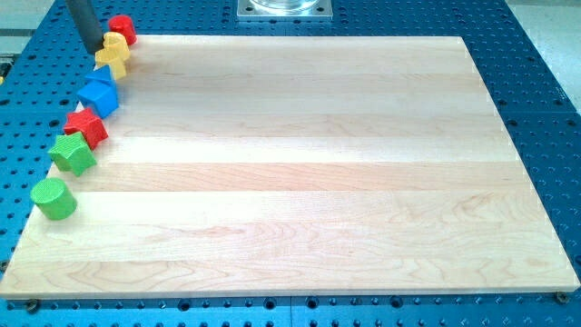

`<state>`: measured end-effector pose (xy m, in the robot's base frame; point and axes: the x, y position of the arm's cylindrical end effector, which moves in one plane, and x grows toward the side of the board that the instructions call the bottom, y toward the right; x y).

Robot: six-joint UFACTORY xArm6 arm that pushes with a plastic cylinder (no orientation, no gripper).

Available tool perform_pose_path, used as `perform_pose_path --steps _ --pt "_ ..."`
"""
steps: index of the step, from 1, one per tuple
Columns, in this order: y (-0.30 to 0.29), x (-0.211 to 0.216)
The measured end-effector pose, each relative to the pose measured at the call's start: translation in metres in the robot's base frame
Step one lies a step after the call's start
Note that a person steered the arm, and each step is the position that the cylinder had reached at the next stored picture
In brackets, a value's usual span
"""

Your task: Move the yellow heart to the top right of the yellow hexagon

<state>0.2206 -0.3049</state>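
Blocks line the pale wooden board point(300, 173)'s left edge toward its top-left corner, where my tip point(96, 45), a bare rod with no jaws to open or close, touches the yellow plastic heart point(113, 49), which probably needs gentle, centred nudges.

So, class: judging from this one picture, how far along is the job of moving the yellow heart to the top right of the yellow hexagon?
Done: nothing certain. Two yellow blocks sit pressed together in the line along the board's left edge, their shapes hard to separate. In hand: my tip rests at their left side, just below the red cylinder. Left: confirming the heart sits top right of the hexagon; the picture cannot settle it.
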Motion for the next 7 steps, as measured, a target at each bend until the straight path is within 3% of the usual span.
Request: perform_pose_path --steps 3,7 --pt "0.001 -0.03" --pt "0.016 0.0"
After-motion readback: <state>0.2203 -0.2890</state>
